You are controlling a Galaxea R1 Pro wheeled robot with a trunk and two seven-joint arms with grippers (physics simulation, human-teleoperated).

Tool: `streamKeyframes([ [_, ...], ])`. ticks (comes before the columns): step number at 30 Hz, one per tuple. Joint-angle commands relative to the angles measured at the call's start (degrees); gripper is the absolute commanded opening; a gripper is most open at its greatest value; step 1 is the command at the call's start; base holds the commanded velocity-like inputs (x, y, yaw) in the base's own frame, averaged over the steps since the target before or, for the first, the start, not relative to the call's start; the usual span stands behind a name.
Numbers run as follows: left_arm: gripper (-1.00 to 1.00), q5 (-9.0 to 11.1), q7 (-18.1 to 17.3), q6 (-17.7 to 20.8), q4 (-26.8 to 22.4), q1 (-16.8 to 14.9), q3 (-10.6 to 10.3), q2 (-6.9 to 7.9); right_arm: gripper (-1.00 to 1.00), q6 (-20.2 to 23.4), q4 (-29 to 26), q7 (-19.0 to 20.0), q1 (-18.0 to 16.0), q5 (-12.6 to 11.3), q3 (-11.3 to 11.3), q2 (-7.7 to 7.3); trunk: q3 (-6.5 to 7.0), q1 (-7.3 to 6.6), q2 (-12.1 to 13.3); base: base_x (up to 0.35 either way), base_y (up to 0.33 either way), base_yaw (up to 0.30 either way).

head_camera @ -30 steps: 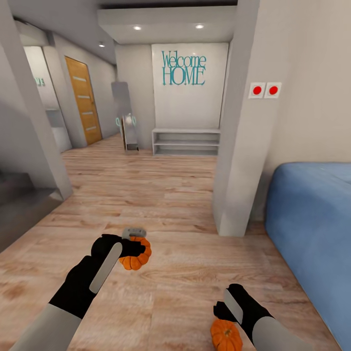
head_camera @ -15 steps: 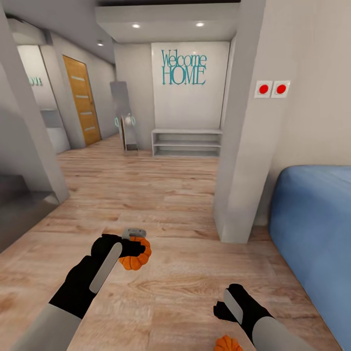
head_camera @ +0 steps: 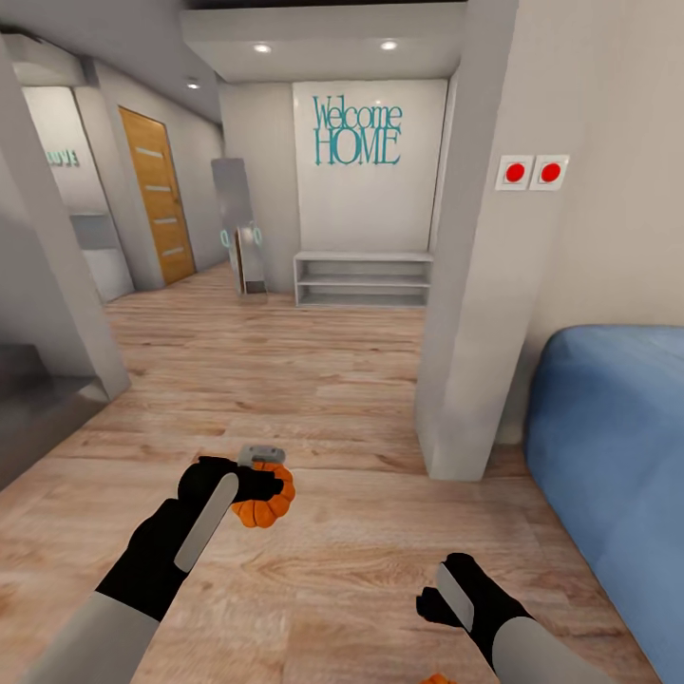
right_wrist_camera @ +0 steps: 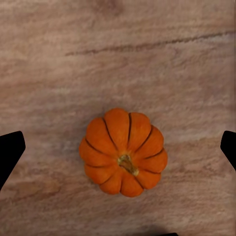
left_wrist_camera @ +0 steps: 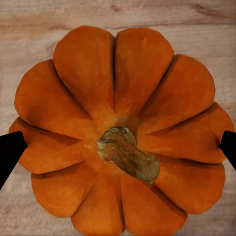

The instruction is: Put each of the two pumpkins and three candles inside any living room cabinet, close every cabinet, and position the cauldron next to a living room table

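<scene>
A: Where the room opens toward the far wall, what does the surface consist of?

B: Pale wood-plank floor (head_camera: 313, 380) throughout. From the left: a grey partition (head_camera: 52, 247), an orange-brown door (head_camera: 157, 195), a narrow grey unit (head_camera: 237, 223), then a white open shelf (head_camera: 363, 277) under teal "Welcome HOME" lettering (head_camera: 358, 133).

A: Obstructions to the right?

B: A grey pillar (head_camera: 470, 285) stands on the floor right of centre. Two red round buttons (head_camera: 532, 172) sit on the wall beside it. A blue upholstered piece (head_camera: 617, 456) occupies the right edge, near the pillar's base.

A: State of the left gripper (head_camera: 271, 480)?

B: It is clamped on the first pumpkin (head_camera: 261, 508), held above the floor. In the left wrist view that pumpkin (left_wrist_camera: 118, 132) sits between both black fingertips (left_wrist_camera: 10, 150), each touching a side.

A: Appearance?

B: Orange, deeply ribbed, with a short tan-brown stem (left_wrist_camera: 129, 155) at the centre.

A: The right gripper (head_camera: 439, 594)?

B: Jaws apart, holding nothing. The second pumpkin (right_wrist_camera: 123, 151) rests on the floor beneath it, well apart from both fingertips (right_wrist_camera: 10, 147) in the right wrist view. In the head view only an orange sliver (head_camera: 437, 678) shows at the lower edge.

A: Its look?

B: Orange, ribbed, stem upward, upright on the planks.
</scene>
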Motion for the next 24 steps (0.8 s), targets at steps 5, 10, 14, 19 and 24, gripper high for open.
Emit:
streamKeyframes([
  [5,-1.00,0.5,0.6,0.1,-0.1,0.0,-0.1,0.09,1.00,0.0,-0.1,-0.5,0.0,-0.6,0.4,-0.10,-0.06,-0.01,0.0,0.011,-0.007,0.000],
  [10,-1.00,0.5,0.6,0.1,-0.4,0.0,-0.1,0.06,1.00,-0.1,-0.1,-0.5,0.0,-0.6,0.4,-0.13,-0.50,0.04,-0.1,0.002,-0.001,0.000],
  [14,-1.00,0.5,0.6,0.1,-0.5,0.0,-0.1,0.07,1.00,-0.1,-0.1,-0.4,0.0,-0.6,0.4,-0.13,-1.39,0.14,-0.1,0.000,0.000,0.000],
  [19,-1.00,0.5,0.6,0.1,-0.5,0.0,-0.1,0.06,1.00,-0.1,-0.1,-0.4,0.0,-0.6,0.4,-0.13,-2.50,0.27,-0.2,0.000,0.000,0.000],
  [24,-1.00,0.5,0.6,0.1,-0.4,0.0,-0.1,0.07,1.00,-0.1,-0.1,-0.5,0.0,-0.6,0.4,-0.06,-3.60,0.40,-0.2,0.000,0.000,0.000],
])
